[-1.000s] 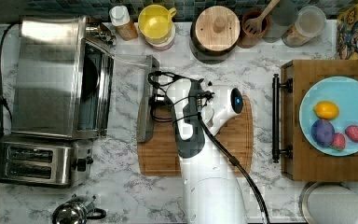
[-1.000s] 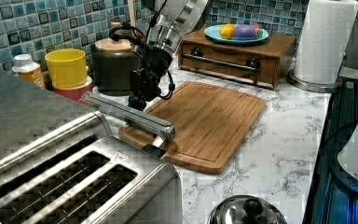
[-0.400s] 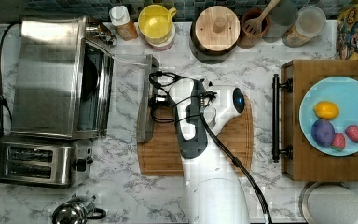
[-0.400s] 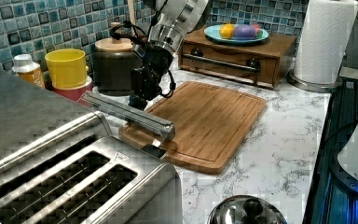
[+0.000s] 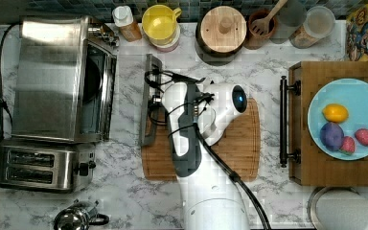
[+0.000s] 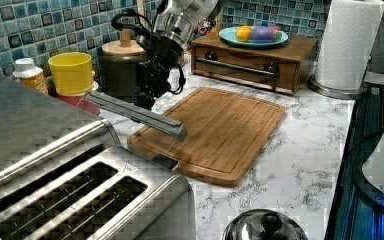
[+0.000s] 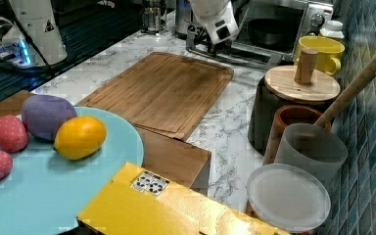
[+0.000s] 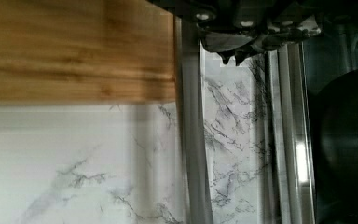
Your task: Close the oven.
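A wooden cutting board [image 5: 230, 143] lies mid-counter. At the top view's right, a blue plate [image 5: 359, 98] holds fruit; at its lower left stands a two-slot toaster [image 5: 43, 168].

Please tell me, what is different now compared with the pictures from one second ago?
Little has changed. The oven door has lifted slightly at its handle edge, with the tool at that handle. The arm has moved a little toward the oven in the top view. The cutting board, toaster and yellow cup stayed in place.
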